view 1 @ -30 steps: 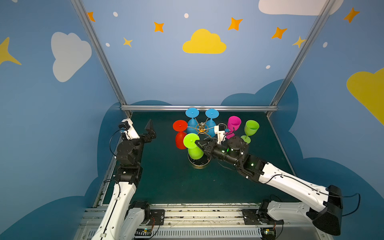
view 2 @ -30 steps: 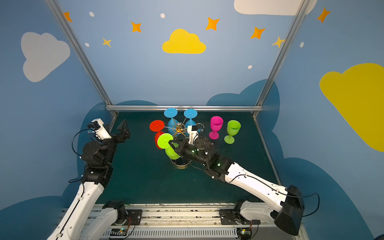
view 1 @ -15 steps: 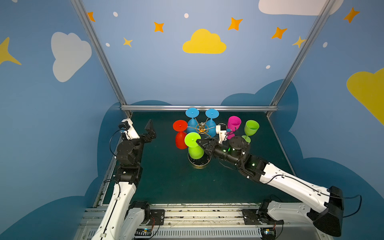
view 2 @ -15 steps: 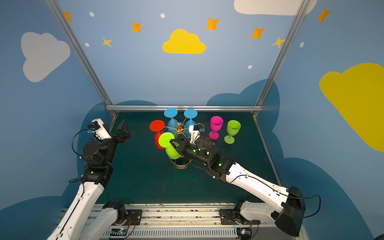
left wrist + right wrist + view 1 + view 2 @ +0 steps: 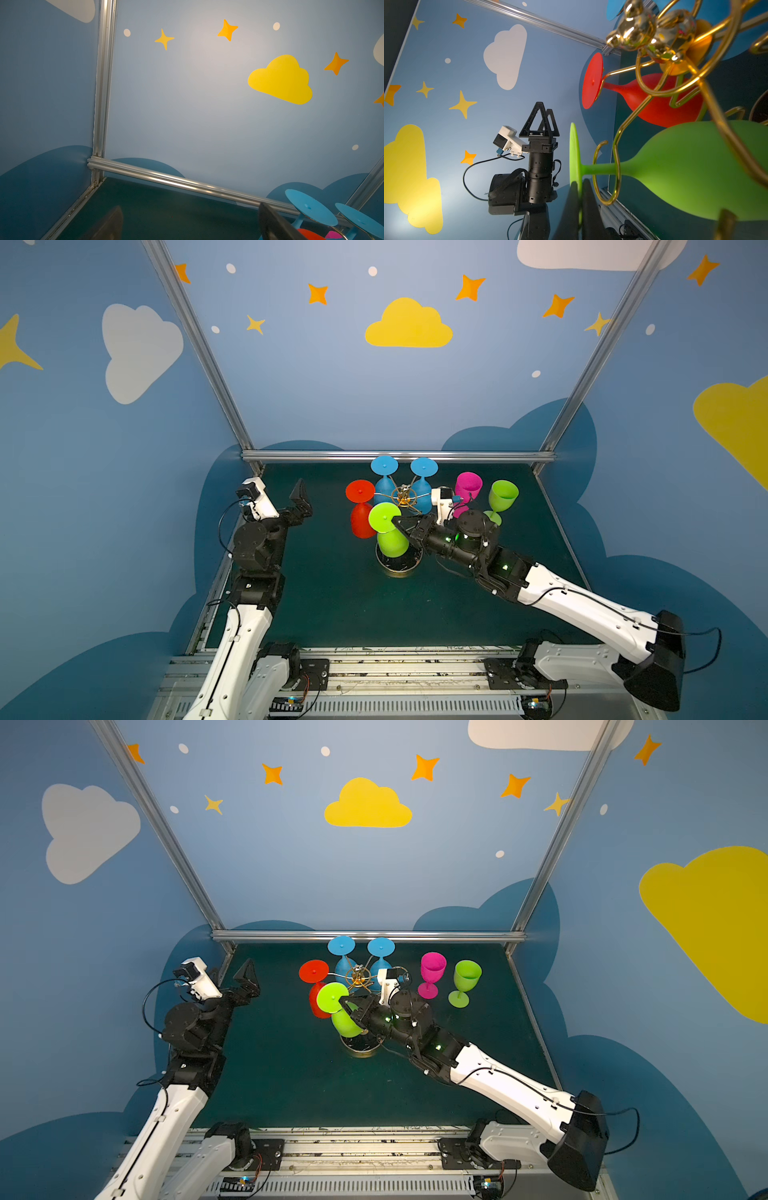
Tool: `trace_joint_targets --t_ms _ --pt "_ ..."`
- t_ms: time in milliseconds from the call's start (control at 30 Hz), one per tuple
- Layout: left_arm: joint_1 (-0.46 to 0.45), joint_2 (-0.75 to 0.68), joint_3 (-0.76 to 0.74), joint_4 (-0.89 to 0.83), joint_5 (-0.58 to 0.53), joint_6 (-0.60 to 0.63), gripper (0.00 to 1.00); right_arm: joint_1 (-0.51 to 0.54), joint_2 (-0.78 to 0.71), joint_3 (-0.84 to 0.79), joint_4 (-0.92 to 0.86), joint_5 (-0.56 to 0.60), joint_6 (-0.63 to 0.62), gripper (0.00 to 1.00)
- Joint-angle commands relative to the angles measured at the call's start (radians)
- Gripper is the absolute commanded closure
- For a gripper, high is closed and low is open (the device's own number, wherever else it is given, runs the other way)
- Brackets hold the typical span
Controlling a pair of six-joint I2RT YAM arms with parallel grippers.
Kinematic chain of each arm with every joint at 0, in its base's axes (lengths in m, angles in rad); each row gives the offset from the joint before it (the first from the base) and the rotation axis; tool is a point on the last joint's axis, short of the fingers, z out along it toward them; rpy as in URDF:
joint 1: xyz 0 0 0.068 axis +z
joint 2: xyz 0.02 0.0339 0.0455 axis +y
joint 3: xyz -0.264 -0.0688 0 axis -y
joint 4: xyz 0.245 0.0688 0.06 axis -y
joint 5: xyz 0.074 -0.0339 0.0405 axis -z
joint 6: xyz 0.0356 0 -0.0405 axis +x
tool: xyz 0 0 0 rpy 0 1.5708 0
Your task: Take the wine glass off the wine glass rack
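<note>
Right wrist view: right hand (image 5: 579, 188) clenched on green wine glass (image 5: 691, 166) foot; stem inside rack (image 5: 654, 35) loop.

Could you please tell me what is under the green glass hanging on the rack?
The rack's round dark base sits under the green glass. Its bowl hides the base's far part in both top views.

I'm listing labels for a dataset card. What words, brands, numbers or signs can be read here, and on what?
No text can be read.
Walls: only painted clouds, stars and dots.
Rack and green glass, close in the right wrist view: no print.
Circuit board at the front rail: any marking too small to read.
</note>
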Motion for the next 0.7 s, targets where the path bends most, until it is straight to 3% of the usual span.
trace_joint_targets --t_ms 0,667 --pt "-0.003 -0.013 -0.006 0.009 -0.014 0.009 0.0 -0.006 0.005 0.048 0.043 0.024 -0.007 1.0" --pt "-0.009 -0.022 -0.006 0.007 -0.02 0.017 0.0 -0.006 0.032 0.084 0.034 0.029 0.014 1.0"
